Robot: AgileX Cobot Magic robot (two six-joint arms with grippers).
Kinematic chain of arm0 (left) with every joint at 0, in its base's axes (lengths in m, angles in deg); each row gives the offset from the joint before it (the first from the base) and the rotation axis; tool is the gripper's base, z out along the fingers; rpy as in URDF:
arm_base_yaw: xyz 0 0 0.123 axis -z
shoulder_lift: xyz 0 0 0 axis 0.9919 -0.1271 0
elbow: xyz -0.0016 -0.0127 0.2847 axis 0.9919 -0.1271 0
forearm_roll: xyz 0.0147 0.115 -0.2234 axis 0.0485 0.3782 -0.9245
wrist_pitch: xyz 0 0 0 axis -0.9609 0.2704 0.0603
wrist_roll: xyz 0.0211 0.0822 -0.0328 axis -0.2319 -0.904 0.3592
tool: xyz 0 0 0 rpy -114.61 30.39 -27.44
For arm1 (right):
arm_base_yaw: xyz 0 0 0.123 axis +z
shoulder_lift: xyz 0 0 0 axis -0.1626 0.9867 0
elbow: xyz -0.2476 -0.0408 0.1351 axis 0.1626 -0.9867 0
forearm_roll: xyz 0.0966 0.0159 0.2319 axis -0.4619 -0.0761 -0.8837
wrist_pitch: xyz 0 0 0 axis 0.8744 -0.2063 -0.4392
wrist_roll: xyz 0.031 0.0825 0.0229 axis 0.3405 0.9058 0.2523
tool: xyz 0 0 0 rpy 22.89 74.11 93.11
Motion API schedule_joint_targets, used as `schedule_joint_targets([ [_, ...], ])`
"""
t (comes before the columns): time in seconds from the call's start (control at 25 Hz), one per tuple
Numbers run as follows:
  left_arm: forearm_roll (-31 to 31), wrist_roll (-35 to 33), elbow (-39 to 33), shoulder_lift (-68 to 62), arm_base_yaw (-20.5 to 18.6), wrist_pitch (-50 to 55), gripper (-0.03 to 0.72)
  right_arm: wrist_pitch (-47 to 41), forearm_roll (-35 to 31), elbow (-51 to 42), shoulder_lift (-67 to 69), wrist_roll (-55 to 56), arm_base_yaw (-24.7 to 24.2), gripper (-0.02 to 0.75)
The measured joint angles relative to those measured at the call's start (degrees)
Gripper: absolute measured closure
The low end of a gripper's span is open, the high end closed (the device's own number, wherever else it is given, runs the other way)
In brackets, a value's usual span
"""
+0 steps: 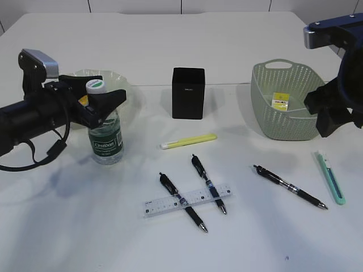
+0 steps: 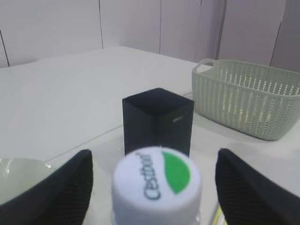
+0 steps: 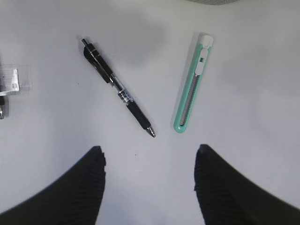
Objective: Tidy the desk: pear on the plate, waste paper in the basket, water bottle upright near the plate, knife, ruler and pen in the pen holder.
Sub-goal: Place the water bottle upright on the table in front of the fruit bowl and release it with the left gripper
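Centrally, left gripper [image 2: 152, 187] spread, fingers flanking the capped bottle [image 1: 105, 135], upright at left of frame before the plate [image 1: 127, 96]. Right gripper [image 3: 149, 185] likewise spread, over bare table [image 3: 243, 140], with pen [image 3: 118, 91] and green knife [image 3: 193, 83] beyond. Holder [image 1: 188, 93] stands upper centre; basket [image 1: 286, 102] upper right.
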Motion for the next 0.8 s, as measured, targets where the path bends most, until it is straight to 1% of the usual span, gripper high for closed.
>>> schedule_joint_targets([
  [0.28,-0.2,0.0,-0.2,2.8,0.0,0.0,0.11,0.0,0.0,0.0,0.0,0.0,0.0,0.288],
  [0.48,-2.1,0.0,-0.3,4.7,0.0,0.0,0.11,-0.1,0.0,0.0,0.0,0.0,0.0,0.288],
  [0.64,-4.6,0.0,-0.3,7.5,0.0,0.0,0.11,-0.7,0.0,0.0,0.0,0.0,0.0,0.288],
  [0.8,-9.4,0.0,-0.3,9.6,-0.1,0.0,0.11,-1.0,0.0,0.0,0.0,0.0,0.0,0.288],
])
